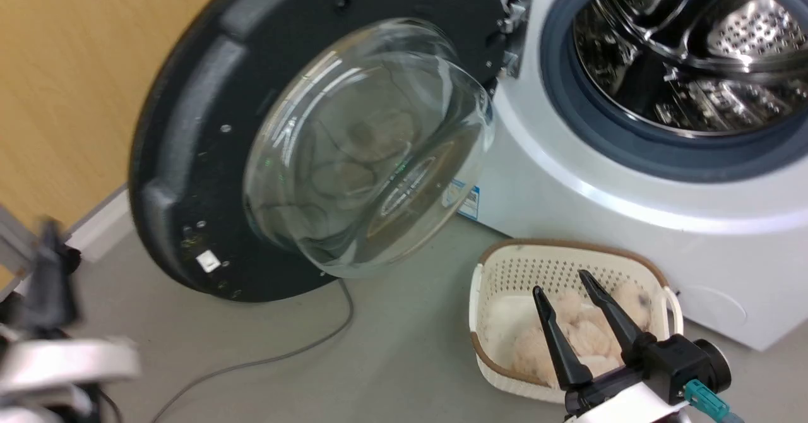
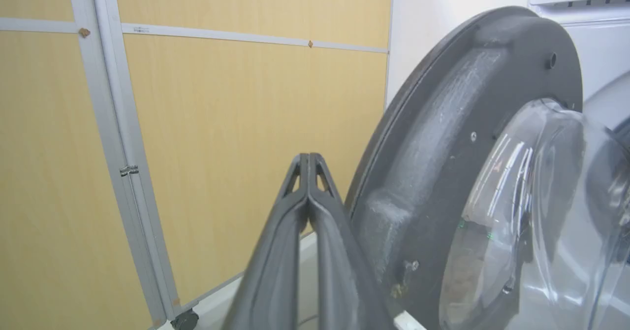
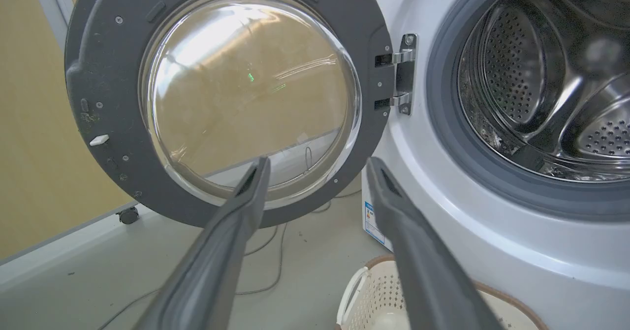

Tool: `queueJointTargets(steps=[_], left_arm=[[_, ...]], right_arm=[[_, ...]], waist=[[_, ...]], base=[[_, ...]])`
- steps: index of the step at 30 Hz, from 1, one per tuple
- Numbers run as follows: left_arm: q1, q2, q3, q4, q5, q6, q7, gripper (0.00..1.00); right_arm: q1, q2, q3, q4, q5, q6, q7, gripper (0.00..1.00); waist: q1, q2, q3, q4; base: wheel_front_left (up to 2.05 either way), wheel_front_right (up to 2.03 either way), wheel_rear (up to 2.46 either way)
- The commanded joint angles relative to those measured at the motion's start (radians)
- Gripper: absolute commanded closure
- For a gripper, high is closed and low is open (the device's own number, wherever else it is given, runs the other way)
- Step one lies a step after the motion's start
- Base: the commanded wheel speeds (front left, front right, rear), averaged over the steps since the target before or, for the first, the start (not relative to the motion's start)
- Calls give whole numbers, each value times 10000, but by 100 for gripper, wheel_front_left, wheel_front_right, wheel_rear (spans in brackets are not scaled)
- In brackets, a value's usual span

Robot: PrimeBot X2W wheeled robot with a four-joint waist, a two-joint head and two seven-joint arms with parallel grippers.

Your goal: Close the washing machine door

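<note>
So the washing machine (image 1: 568, 177) is the big white box ahead and to my right. Its round opening is uncovered and the steel drum (image 1: 688, 50) is on show. The washing machine door (image 1: 189, 126) is swung wide out to the left of that opening, with its inner face and bulging glass bowl turned toward me. Its free edge is over by the yellow wall panel (image 2: 221, 123).

Down on the floor in front of the machine is a cream basket (image 1: 505, 271) with some pale fluffy stuff in it.

My right gripper (image 1: 560, 283) hangs over that basket with its fingers spread wide and nothing between them, well short of the door. My left gripper (image 2: 308, 158) has its fingers pinched flat together, holding nothing. It sits just beside the door's free rim, which lies to its right in the left wrist view. I can't tell if it's touching.

The left arm is clearly the nearer one. The door pivots on the metal hinge (image 1: 514, 28) at its far right side, so I reckon the push has to land on the outer side of that free rim and sweep right, toward the opening.
</note>
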Motion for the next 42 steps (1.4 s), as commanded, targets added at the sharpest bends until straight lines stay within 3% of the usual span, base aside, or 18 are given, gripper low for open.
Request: queueJointTargets(steps=[1,5,14,17,21,25,30,42], left_arm=[[-638,343,396,315,-486,-147,21,100],[-1511,679,1142,927,-1680,-268,627,100],[-3875,1130,3249,3588,-6219,-358,3661,100],[-4459,1082,3924,4370,-7659,19,4796,100],[-5259,872,4939,5167,-9711,978,6461,100],[-5180,820,4854,5285,-10320,1208,7788,100],[-4686,608,4408,4945,-10578,1130,9089,100],[-3025,-122,3341,3544,-10491,963,10859,100]], right_arm=[[-180,-123,-14,3,-147,8,-45,0],[-333,-184,29,54,-212,8,-45,0],[-627,-199,-99,151,-352,8,-45,0],[-666,-190,-75,180,-368,8,-45,0],[-681,-163,-123,211,-398,8,-45,0],[-700,-116,-189,235,-449,8,-45,0],[-701,-76,-207,268,-459,8,-45,0],[-426,56,-402,358,-386,8,-45,0]], waist=[[0,0,227,-210],[0,0,407,-410],[0,0,663,-924],[0,0,700,-1033],[0,0,720,-1150],[0,0,726,-1251],[0,0,665,-1330],[0,0,67,-1533]], base=[[0,0,0],[0,0,0],[0,0,0],[0,0,0],[0,0,0],[0,0,0],[0,0,0],[0,0,0]])
